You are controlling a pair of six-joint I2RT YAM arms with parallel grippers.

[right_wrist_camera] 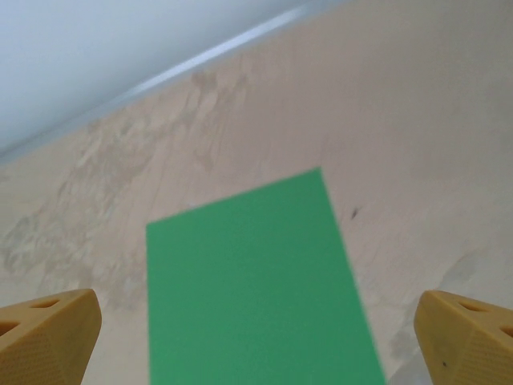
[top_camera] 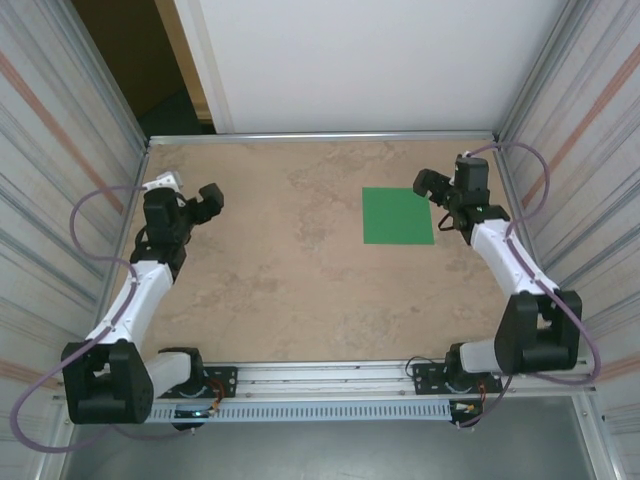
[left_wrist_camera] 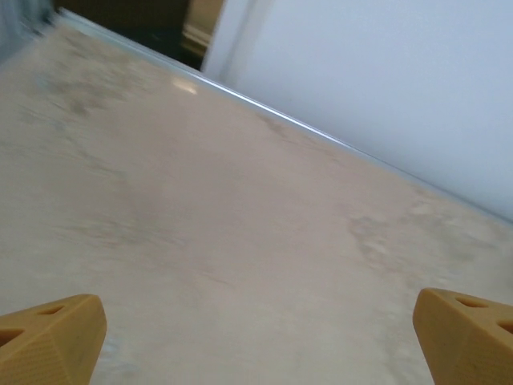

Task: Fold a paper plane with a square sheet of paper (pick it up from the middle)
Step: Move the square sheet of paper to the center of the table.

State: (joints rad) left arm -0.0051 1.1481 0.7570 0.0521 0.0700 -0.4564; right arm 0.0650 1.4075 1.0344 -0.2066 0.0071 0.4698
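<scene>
A bright green square sheet of paper lies flat and unfolded on the beige table, right of centre. In the right wrist view the sheet spreads between my two yellow fingertips. My right gripper hovers at the sheet's right edge, open, with nothing in it. Far to the left my left gripper is open over bare table, well away from the paper. Its yellow fingertips stand wide apart with only tabletop between them.
Corrugated metal walls close in the left and right sides. A white panel stands behind the back rail, with a dark gap at the back left. The arm bases sit on a rail along the near edge.
</scene>
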